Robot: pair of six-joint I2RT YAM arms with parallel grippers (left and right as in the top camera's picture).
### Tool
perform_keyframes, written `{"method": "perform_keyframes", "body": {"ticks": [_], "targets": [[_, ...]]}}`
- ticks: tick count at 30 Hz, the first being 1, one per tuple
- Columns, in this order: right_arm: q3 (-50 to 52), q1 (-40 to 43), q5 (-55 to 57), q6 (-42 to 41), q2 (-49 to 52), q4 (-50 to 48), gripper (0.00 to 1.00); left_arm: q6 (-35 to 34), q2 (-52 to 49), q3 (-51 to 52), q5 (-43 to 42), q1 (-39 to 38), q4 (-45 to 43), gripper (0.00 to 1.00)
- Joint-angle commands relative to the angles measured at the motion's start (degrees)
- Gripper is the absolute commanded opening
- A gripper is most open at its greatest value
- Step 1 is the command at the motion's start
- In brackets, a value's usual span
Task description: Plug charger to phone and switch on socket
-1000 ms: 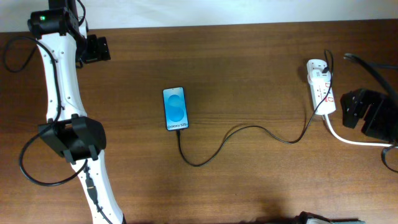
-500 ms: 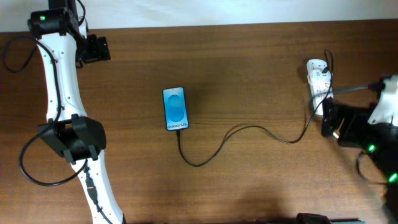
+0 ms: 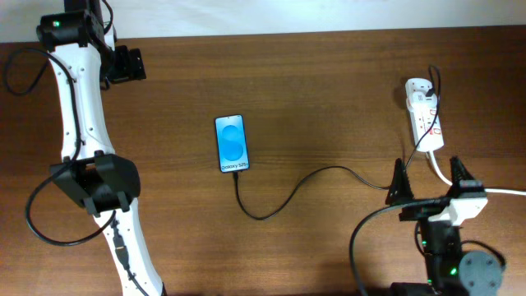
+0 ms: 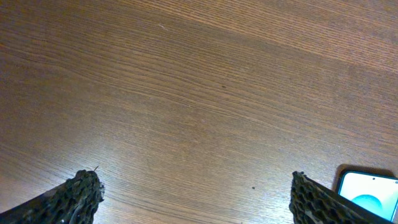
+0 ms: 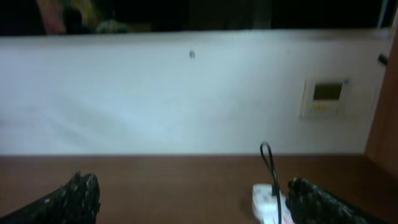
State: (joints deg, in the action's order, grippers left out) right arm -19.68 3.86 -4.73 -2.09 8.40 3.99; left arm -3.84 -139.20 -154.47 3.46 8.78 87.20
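The phone lies flat mid-table, blue screen up; its corner shows in the left wrist view. The charger is a thin black cable that runs from the phone's lower edge, loops forward, then goes right to the socket at the back right. The socket also shows in the right wrist view, with the cable looping above it. My right gripper is open and empty, in front of the socket and apart from it. My left gripper is open and empty at the far back left.
The socket's thick white cord runs right past my right arm. The left arm's white links and black cables fill the table's left side. A white wall stands behind the table's back edge.
My right arm has swung from beside the socket at the right edge to the table's front, its gripper now pointing back toward the socket. The left arm, phone and cable are still.
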Motion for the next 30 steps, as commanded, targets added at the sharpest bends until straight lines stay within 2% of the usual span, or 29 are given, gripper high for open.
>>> {"method": "perform_keyframes", "body": {"ticks": [1, 7, 12, 19, 30], "targets": [[8.3, -1.9, 0.5, 0.2, -5.6, -6.8, 0.99, 0.9, 0.2, -1.0, 0.4, 0.4, -0.1, 1.00], [19.3, -3.9, 0.5, 0.2, -8.2, -18.5, 0.98, 0.9, 0.2, -1.0, 0.4, 0.4, -0.1, 0.99], [19.4, -4.0, 0.3, 0.2, -8.2, -13.7, 0.98, 0.9, 0.2, -1.0, 0.4, 0.4, -0.1, 0.99], [19.4, -4.0, 0.5, 0.2, -8.1, 0.1, 0.98, 0.9, 0.2, -1.0, 0.4, 0.4, -0.1, 0.99], [19.4, -3.9, 0.5, 0.2, -8.0, 0.1, 0.98, 0.9, 0.2, -1.0, 0.4, 0.4, -0.1, 0.99]]}}
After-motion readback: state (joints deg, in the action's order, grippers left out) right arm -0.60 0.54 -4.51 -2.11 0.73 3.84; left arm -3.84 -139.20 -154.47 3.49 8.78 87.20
